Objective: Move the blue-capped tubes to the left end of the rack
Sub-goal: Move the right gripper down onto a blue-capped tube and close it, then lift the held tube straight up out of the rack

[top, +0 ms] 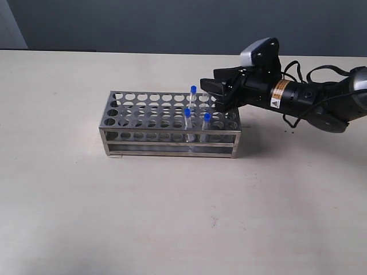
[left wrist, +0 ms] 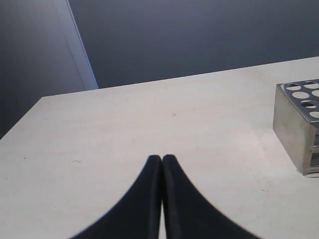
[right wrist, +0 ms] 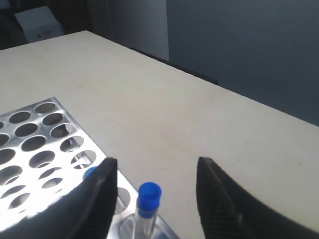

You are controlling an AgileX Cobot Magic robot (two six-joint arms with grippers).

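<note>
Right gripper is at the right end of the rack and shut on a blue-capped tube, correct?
Not shut. The right wrist view shows the right gripper open, its jaws wide apart, with a blue-capped tube standing between them, clear of both. It is at the right end of the rack, as you say.

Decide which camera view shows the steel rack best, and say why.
The exterior view: the rack shows at full length, with its open sides. The left wrist view catches only one end corner; the right wrist view only part of the holed top plate.
</note>
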